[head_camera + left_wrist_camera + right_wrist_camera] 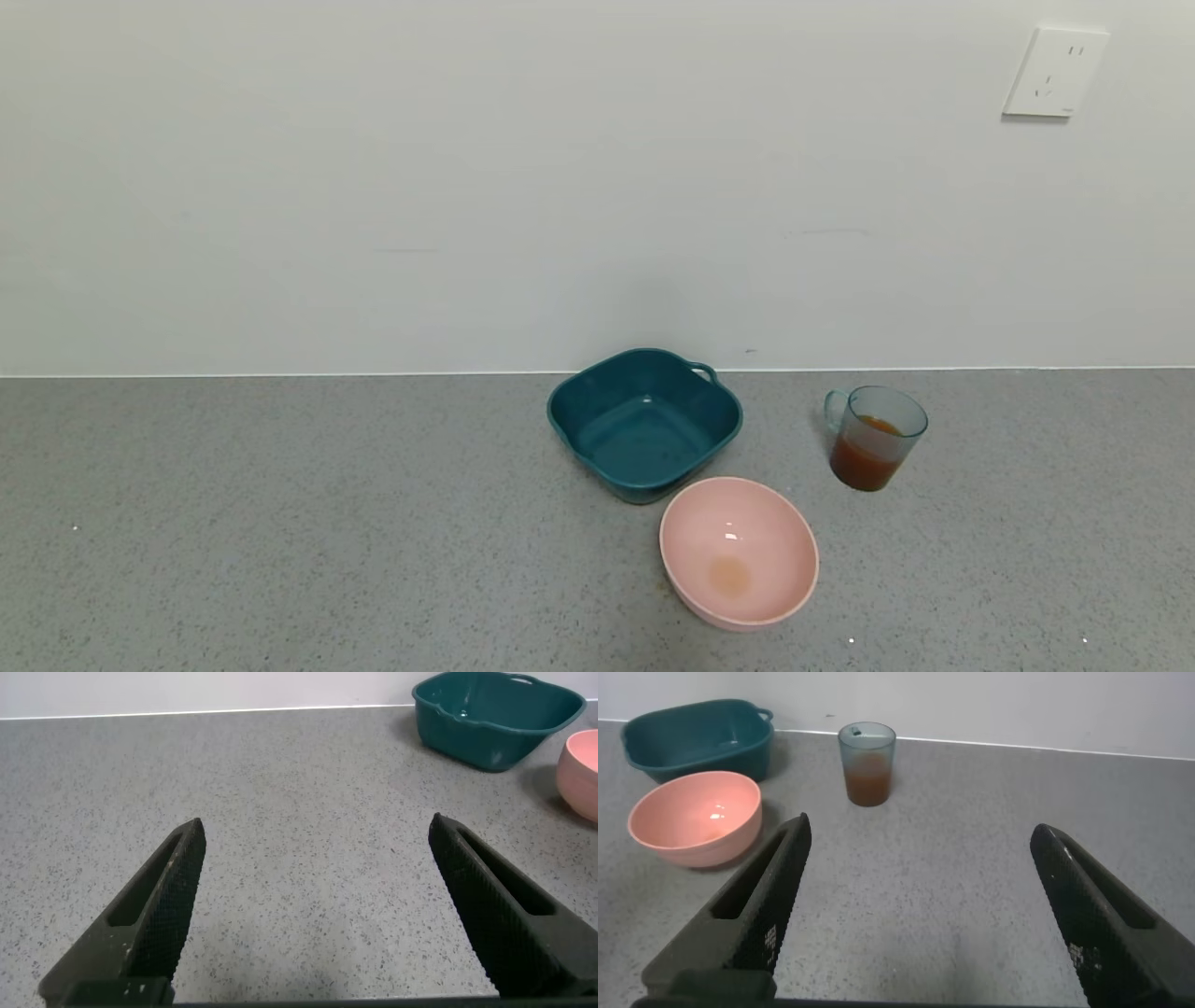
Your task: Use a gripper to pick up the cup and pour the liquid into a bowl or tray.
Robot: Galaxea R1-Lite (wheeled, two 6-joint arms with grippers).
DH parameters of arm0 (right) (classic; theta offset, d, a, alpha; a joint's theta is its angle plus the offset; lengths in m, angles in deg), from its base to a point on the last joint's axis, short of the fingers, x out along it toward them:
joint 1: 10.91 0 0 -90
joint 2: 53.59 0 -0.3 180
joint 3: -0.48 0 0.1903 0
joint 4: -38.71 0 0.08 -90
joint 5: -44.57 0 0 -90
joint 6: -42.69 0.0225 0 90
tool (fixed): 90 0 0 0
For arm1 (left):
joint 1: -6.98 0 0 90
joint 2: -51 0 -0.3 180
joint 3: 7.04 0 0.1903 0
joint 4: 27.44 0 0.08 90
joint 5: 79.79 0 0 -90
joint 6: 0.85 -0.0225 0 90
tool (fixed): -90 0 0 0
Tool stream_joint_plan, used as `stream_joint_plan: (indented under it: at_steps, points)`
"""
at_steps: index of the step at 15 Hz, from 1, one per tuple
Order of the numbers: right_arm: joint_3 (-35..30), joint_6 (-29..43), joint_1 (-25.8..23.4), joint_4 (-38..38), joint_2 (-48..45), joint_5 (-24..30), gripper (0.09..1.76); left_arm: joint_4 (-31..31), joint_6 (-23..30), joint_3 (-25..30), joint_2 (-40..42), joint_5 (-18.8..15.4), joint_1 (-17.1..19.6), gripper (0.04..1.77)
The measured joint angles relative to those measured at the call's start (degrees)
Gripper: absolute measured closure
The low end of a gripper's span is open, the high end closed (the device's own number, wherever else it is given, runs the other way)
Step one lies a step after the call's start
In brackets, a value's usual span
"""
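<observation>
Both hands released — left hand [313, 835], right hand [920, 835] — cup [874, 438] of liquid [864, 459] upright beside the teal bowl [644, 425].

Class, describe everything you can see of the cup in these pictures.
The cup is a small translucent blue-grey mug, plastic by the look, with a side handle turned toward the teal basin. It stands upright on the grey counter, to the right of the basin and behind the pink bowl, apart from both. Reddish-brown liquid fills roughly its lower half. Nothing grips or touches it; only its base meets the counter.
</observation>
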Motion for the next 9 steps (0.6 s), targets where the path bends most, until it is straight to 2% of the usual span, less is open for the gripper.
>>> stream_joint_plan:
  at_steps: [5,9]
  points:
    - [8.5,-0.1,5.1,1.2,17.4,0.2,0.14,0.0,0.0,0.0,0.0,0.0,0.0,0.09]
    - [10.1,-0.1,4.9,9.6,31.8,0.6,0.14,0.0,0.0,0.0,0.0,0.0,0.0,0.09]
